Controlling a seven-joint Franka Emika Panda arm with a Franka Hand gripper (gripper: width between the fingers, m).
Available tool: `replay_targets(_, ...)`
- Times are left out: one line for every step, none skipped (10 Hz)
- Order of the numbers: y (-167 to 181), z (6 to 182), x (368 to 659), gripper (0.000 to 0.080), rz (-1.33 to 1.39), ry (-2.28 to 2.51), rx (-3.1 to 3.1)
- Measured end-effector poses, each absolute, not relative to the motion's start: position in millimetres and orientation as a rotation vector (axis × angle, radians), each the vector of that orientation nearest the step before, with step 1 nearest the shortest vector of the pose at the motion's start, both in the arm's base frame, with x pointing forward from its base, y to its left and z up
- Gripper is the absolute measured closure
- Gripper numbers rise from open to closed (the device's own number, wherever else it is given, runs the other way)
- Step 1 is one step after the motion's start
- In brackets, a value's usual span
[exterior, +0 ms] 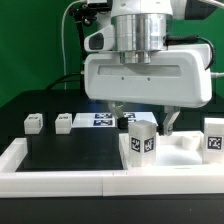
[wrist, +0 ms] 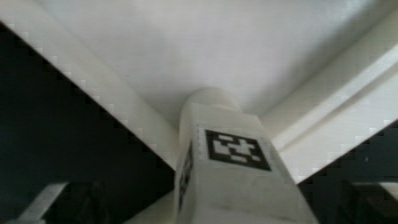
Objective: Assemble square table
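**Leg Stands Between Open Fingers**

Behind the low border wall point(exterior: 60, 182), a tagged leg point(exterior: 143, 141) stands upright at the square slab point(exterior: 188, 152). The gripper point(exterior: 144, 124) straddles it, fingers spread wide and apparently clear. Closing off-centre could tip the possibly unseated leg.

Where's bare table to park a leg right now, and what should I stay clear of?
Free: the black tabletop between the white border wall in front, two small white tagged blocks behind and the upright white tagged leg. Crowded: the exterior view's right, where the open gripper hangs over that leg beside the white square slab.
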State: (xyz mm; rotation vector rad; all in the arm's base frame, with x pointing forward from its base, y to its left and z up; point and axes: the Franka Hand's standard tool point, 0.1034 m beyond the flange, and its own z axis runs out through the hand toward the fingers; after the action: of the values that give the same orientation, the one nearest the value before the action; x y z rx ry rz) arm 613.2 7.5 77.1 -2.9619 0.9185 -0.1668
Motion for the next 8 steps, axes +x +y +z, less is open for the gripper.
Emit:
replay_targets(7.5,77.1,613.2,0.0152,-0.169,0.803,-3.000)
replay_targets(7.9,77.1,613.2,0.0151,-0.170,0.701,-3.029)
replay_targets(9.5,77.1,613.2,0.0151,-0.170,0.658,-3.041)
replay_targets(8.4,77.1,613.2,0.0151,-0.172,0.517,-3.074)
replay_targets(7.9,77.1,613.2,0.0151,-0.173,0.435,-3.090)
replay_targets(7.4,77.1,613.2,0.0151,-0.174,0.356,-3.103)
replay_targets(4.7,77.2,613.3,0.0151,-0.175,0.201,-3.123)
replay_targets(2.8,77.6,613.9,0.0151,-0.179,0.097,-3.133)
